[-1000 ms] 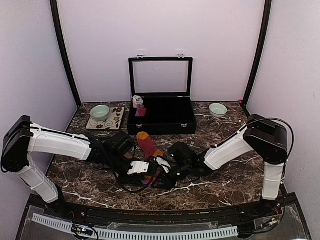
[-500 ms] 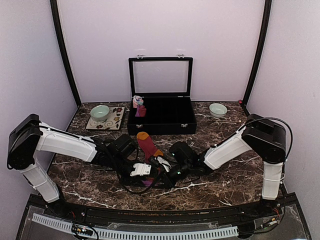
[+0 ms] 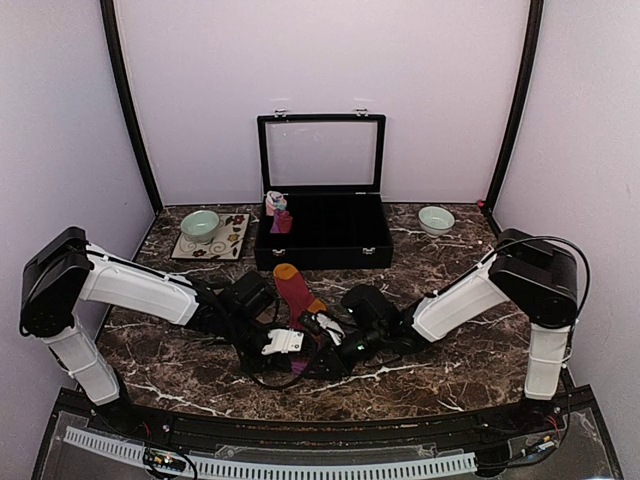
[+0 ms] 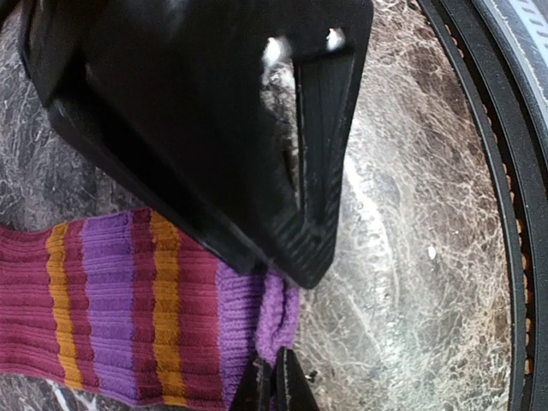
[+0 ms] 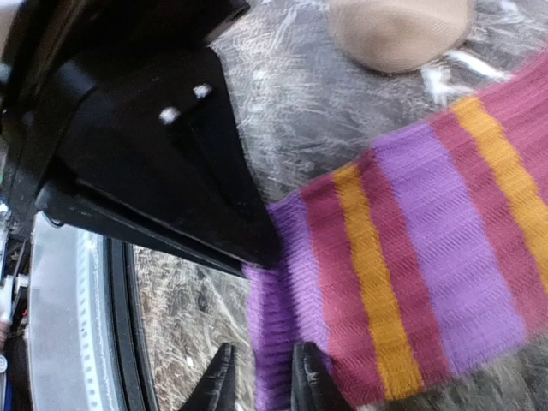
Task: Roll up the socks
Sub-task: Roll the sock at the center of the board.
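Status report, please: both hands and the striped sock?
Left hand shut on striped sock, at cuff edge. Right hand open, astride the cuff. Sock flat, not yet rolled. Hands close together.

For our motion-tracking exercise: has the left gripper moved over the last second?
Yes. The left gripper, pinching the striped sock at its cuff, has shifted slightly toward the near edge, farther from the black box.

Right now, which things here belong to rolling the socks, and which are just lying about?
Job: striped sock, tan sock.
Lying about: black box, pink and blue bundle inside it, green bowl, patterned tile, pale bowl.
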`<state>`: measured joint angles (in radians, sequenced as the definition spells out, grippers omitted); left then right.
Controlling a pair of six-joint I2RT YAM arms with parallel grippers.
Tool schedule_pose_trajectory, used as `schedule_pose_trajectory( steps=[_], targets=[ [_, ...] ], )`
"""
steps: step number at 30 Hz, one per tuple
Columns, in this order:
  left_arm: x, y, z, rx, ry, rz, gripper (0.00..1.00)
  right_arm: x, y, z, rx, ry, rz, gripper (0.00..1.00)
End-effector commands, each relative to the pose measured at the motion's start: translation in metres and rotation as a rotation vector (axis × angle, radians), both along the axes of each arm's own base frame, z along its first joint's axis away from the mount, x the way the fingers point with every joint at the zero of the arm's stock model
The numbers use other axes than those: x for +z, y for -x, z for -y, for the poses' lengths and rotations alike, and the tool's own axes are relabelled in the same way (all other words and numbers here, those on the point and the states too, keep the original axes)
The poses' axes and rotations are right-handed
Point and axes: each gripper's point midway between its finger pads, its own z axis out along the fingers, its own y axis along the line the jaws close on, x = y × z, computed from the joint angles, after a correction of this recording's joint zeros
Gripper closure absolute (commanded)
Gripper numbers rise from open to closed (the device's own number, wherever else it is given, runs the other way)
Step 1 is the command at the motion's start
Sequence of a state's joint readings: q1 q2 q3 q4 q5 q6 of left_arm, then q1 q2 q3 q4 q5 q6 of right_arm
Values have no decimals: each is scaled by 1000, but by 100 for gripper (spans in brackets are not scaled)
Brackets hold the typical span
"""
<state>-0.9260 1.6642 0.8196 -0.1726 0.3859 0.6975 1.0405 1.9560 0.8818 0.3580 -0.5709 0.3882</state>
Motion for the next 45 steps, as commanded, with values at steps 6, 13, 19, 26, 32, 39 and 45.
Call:
schedule_pose_trajectory(
  steps=[6,13,19,26,32,39,45],
  targets=[
    [-3,14,-2,12,-57,-198,100,12,-7,31,-69,-6,335,70],
    [0,0,-1,74,-49,-360,100,19,3,38,-45,33,561,68],
    [11,3,5,85,-31,-540,100,37,11,31,3,52,721,68],
    [20,9,5,94,-8,-665,100,48,20,24,27,75,872,68],
    [15,11,5,105,-39,-737,100,35,34,20,114,148,984,68],
    [8,5,7,131,-66,-745,100,43,31,1,137,125,1046,72],
    [4,3,4,148,-77,-751,100,28,32,-7,200,144,1078,74]
  ],
)
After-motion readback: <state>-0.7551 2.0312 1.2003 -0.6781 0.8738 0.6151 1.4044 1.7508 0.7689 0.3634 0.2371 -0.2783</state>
